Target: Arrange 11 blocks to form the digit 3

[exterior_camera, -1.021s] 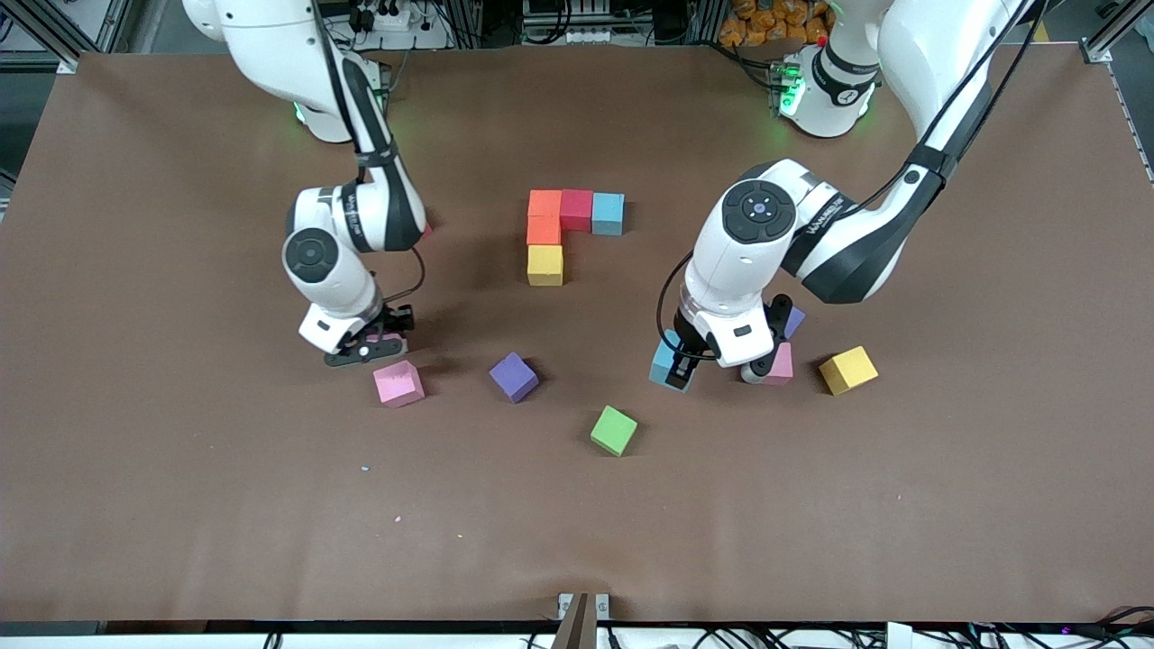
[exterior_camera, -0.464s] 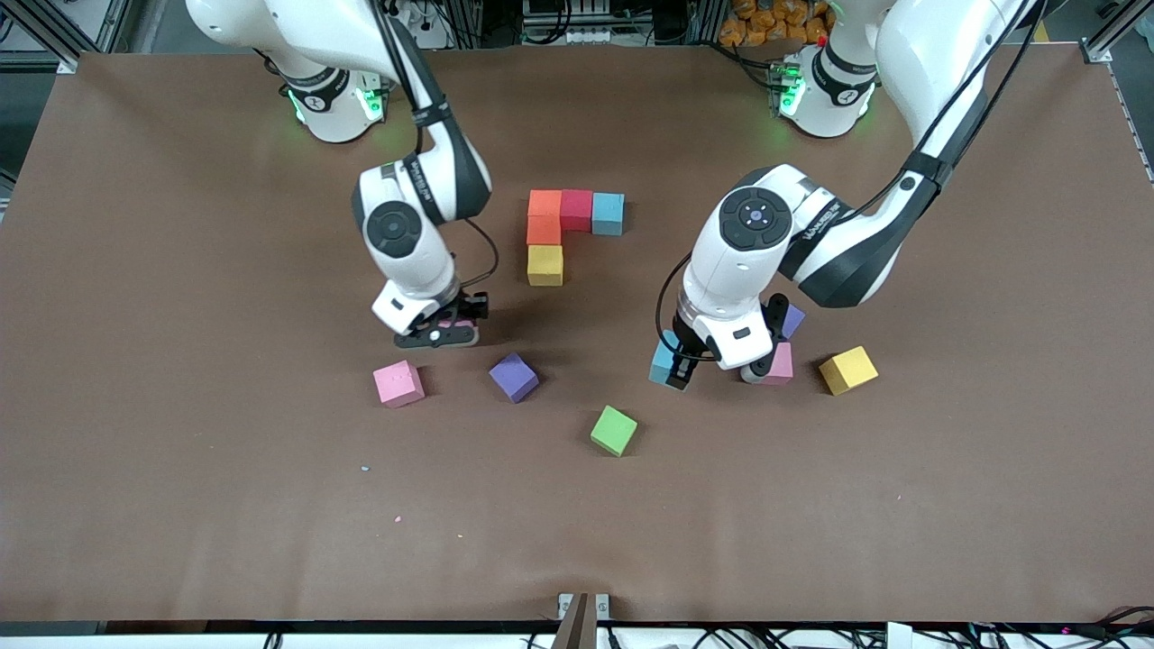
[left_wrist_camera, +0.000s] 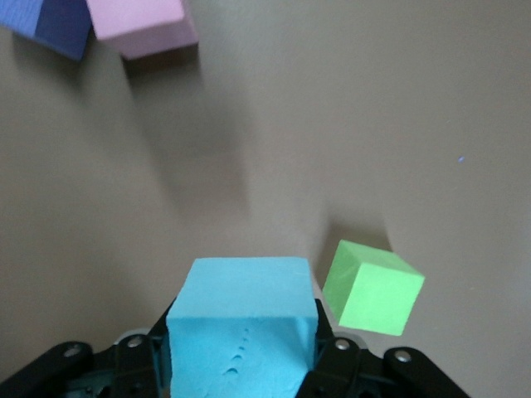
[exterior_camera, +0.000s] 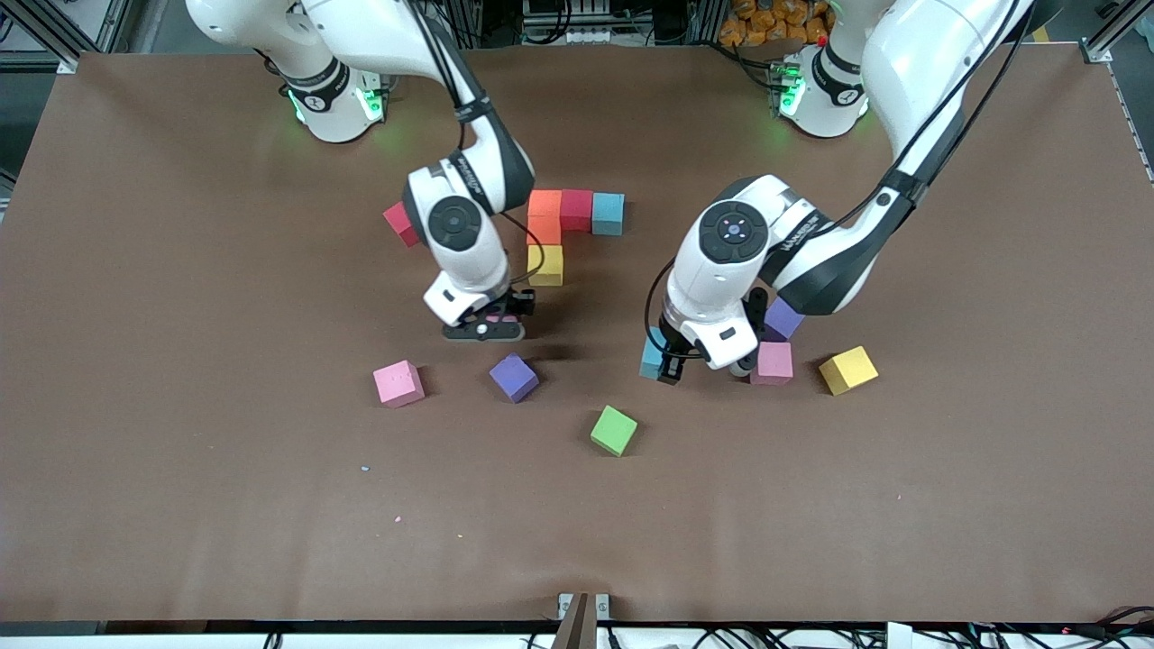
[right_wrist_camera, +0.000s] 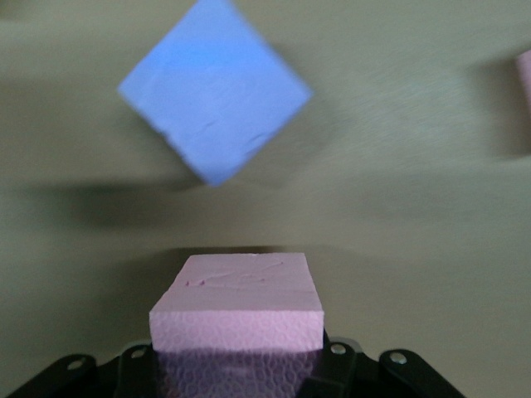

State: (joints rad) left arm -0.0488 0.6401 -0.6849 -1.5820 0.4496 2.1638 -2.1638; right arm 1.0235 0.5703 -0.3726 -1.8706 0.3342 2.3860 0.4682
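Nearest the front edge of the table [exterior_camera: 180, 541] lies the green cube [exterior_camera: 614, 430], which is no part of the figure. A little farther in sit a pink block [exterior_camera: 398, 383] and a purple block [exterior_camera: 514, 377] toward the right arm's end, and a second pink block [exterior_camera: 773, 362] and a yellow block [exterior_camera: 847, 370] toward the left arm's end, with another purple block [exterior_camera: 783, 319] touching or just beside that pink one.

The left gripper [exterior_camera: 664, 361] hangs high over the table near that pink block, its fingers clamped on a light blue block [left_wrist_camera: 242, 332]. The right gripper [exterior_camera: 491, 323] is over bare table above the loose purple block, its fingers clenched on a pink cube [right_wrist_camera: 237, 311].

Toward the middle of the table the started figure stands: a yellow figure block [exterior_camera: 545, 264], an orange one [exterior_camera: 543, 231] touching it, then a row of orange [exterior_camera: 545, 203], red [exterior_camera: 577, 208] and blue [exterior_camera: 608, 213]. A stray red block [exterior_camera: 398, 223] lies beside the right arm.

The held cubes look like light foam: dents show on their faces, so they probably give under pressure and grip without slipping. Flat opposite sides, taken squarely near mid-height, seem the best hold; a corner grip would likely twist them.
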